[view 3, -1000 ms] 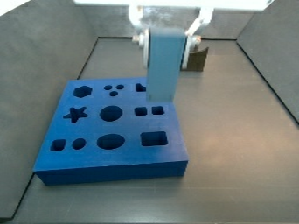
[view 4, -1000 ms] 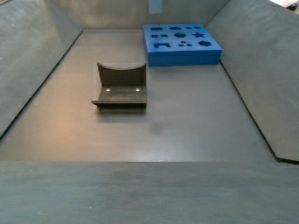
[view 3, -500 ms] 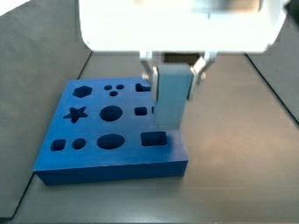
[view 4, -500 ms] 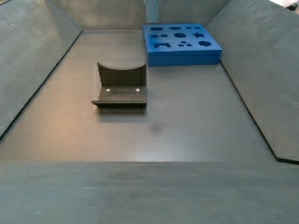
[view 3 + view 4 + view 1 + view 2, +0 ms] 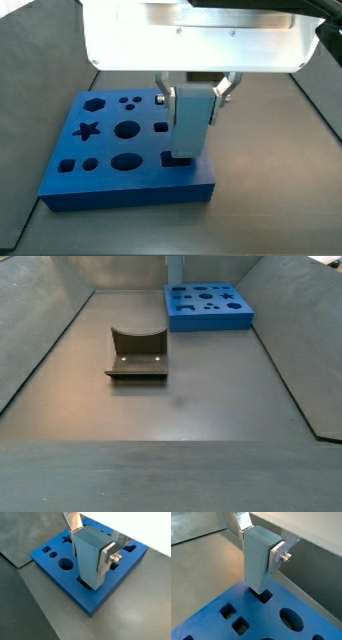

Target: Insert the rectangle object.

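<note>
Rectangle object [image 5: 89, 559]: upright between the gripper [image 5: 93, 543] fingers, clamped, lower end just above the blue slab [image 5: 63, 577] rectangular hole. Arm: descends vertically above slab.

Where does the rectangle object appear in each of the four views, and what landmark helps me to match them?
Wrist view: the rectangle object stands upright at centre, between the gripper fingers.
Wrist view: centre, its lower end at the rectangular hole.
Side view: centre, under the white housing.
Side view: only a thin strip at the top edge.
Shared landmark: the blue slab.
</note>
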Available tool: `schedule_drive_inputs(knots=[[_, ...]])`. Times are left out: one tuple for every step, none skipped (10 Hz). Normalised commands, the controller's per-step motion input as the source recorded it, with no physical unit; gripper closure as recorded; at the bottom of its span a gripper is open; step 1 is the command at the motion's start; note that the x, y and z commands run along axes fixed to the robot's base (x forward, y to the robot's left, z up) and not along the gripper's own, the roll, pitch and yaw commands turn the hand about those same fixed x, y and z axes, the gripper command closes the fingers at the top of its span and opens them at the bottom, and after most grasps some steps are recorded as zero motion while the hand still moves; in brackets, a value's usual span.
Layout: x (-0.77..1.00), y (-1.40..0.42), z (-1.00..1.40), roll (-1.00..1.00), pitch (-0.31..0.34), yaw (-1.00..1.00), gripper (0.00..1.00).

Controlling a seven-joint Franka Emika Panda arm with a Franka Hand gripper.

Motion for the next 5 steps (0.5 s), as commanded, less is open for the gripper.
schedule_drive_inputs(knots=[[0.00,-0.01,0.00,0.04,0.000,0.08,1.00],[0.00,0.00,-0.15,0.09,0.000,0.06,1.00],[-0.11,0.00,-0.31,0.14,-0.116,0.05,1.00],[0.00,-0.05,-0.17,0.10,-0.036,0.01,1.00],[0.00,-0.07,-0.13,0.11,0.000,0.00,1.00]])
